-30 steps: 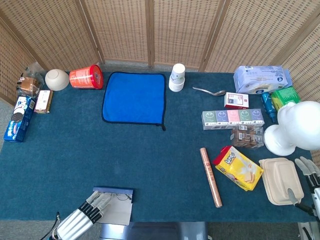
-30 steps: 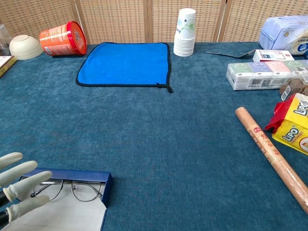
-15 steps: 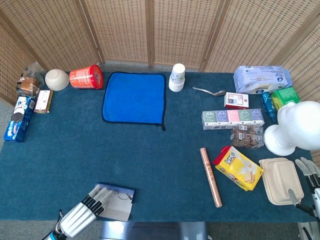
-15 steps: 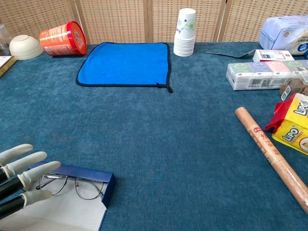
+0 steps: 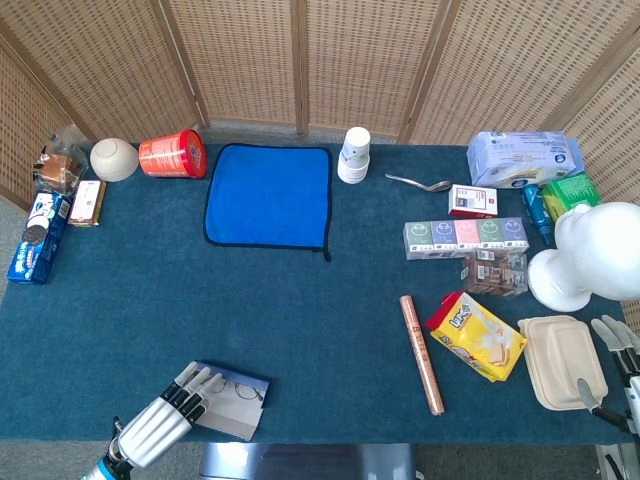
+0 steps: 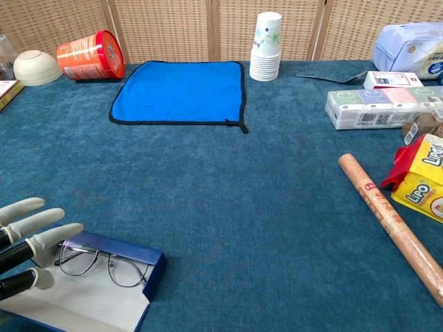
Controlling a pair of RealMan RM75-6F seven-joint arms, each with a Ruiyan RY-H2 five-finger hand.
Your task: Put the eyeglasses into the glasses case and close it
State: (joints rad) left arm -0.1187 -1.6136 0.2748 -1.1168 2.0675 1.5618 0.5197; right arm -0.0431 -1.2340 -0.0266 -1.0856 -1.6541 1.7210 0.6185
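One eyeglasses (image 6: 97, 259) crosswise, lenses side by side.

The table (image 5: 320, 310) is covered with a dark teal carpet-like cloth. On it, just beside the left hand (image 5: 160, 425), lies the open blue glasses case (image 6: 104, 277). Far beyond this hand lie a bright blue square cloth (image 5: 268, 194), a tipped red tin can (image 5: 172, 154) and a cream bowl (image 5: 114, 158). Nearer the right hand (image 5: 612, 360) lie a beige lidded box (image 5: 562, 362), a yellow snack bag (image 5: 477, 335) and a brown paper roll (image 5: 421, 353).
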